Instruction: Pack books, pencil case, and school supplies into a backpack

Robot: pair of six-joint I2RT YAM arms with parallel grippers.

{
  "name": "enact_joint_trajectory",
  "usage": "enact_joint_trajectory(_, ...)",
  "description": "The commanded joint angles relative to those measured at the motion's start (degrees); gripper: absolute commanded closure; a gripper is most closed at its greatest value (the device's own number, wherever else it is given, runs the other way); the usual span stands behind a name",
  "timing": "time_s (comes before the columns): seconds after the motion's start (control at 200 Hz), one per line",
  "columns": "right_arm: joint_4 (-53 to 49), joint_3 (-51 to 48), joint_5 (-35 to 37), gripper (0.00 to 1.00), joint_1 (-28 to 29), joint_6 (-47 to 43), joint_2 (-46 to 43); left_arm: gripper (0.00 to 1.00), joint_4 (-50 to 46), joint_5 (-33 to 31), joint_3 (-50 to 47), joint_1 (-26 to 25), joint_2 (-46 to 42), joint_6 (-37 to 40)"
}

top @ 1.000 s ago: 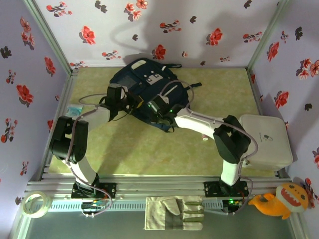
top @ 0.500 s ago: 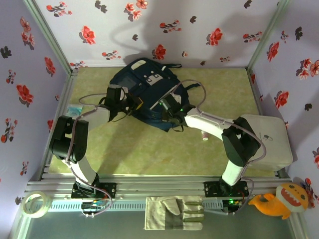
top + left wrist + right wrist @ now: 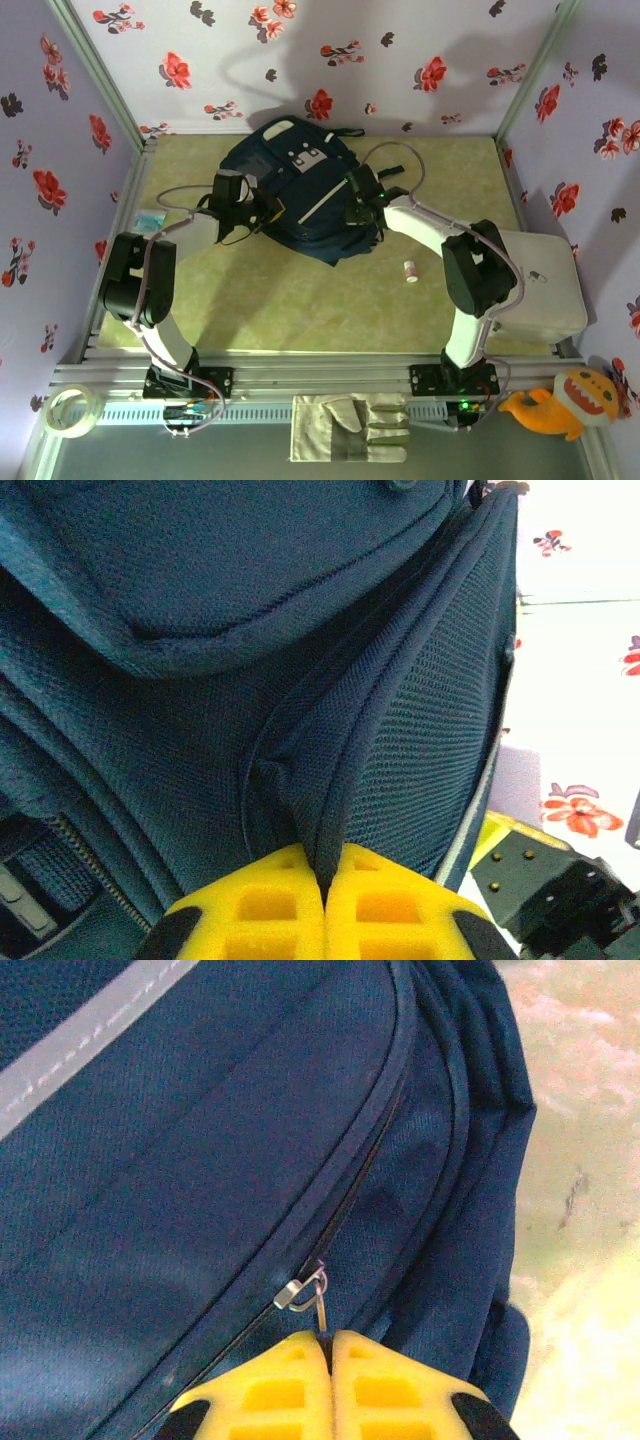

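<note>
Currently, the backpack (image 3: 295,175) is seen lying flat at the far middle of the counter (image 3: 300,300). Its grey-white patches are turned upward, and a thin white stripe (image 3: 322,203) is drawn diagonally across its near right part.

The left hand (image 3: 272,207) is set against the near left edge of the bag. In the left wrist view its yellow fingers (image 3: 270,900) are pressed fully together, and a raised fold of navy fabric (image 3: 335,770) is pinched between them.

The right hand (image 3: 353,212) is set on the right side of the bag, just right of the stripe. In the right wrist view its fingers (image 3: 385,1375) are likewise closed tight, and the small metal zipper pull (image 3: 305,1292) is gripped at their tips. The zip line above the pull is seen closed.

A tiny white tube with a pink end (image 3: 410,271) is left on the bare counter, near and to the right of the backpack and apart from it. A pale blue packet (image 3: 150,218) is laid at the left edge of the counter, and a white box (image 3: 535,290) is placed at its right edge.
</note>
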Motion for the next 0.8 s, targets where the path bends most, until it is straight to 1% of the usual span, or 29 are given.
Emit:
enact_joint_trajectory(0.0,-3.04,-0.77,2.81,1.0,-1.13,-1.61,-1.96,1.0,-7.01,-2.88,3.46,2.49,0.33,6.76)
enact_joint_trajectory(0.115,-2.9,-4.59,1.28,1.0,1.57,-2.17,-4.6,1.0,-10.65,-3.93,5.89,2.47,0.69,9.87)
enact_joint_trajectory(0.29,0.01,-11.33,-4.57,1.0,7.14,0.16,-8.83,0.64,-14.26,-8.7,6.78,2.84,0.06,12.75)
enact_joint_trajectory(0.315,0.97,-12.01,-5.67,1.0,8.1,0.67,-9.18,0.6,-14.62,-9.32,6.8,2.99,-0.31,13.09)
enact_joint_trajectory(0.405,5.49,-12.77,-10.89,1.0,10.84,3.18,-8.83,0.51,-16.39,-12.26,6.31,3.94,-2.62,13.86)
enact_joint_trajectory(0.48,8.92,-11.46,-13.3,1.0,12.83,5.0,-7.03,0.46,-17.51,-15.09,4.65,5.13,-5.95,14.0)
enact_joint_trajectory(0.59,12.98,-6.99,-17.2,1.0,14.69,5.71,-2.91,0.38,-19.06,-16.92,1.2,6.65,-11.53,13.72)
enact_joint_trajectory(0.715,14.61,-0.42,-20.28,1.0,15.06,5.45,1.77,0.34,-20.04,-16.95,-3.01,7.39,-17.17,11.68)
enact_joint_trajectory(0.795,15.93,2.76,-23.88,1.0,15.16,4.67,4.2,0.34,-19.16,-15.85,-5.92,7.39,-19.48,8.45)
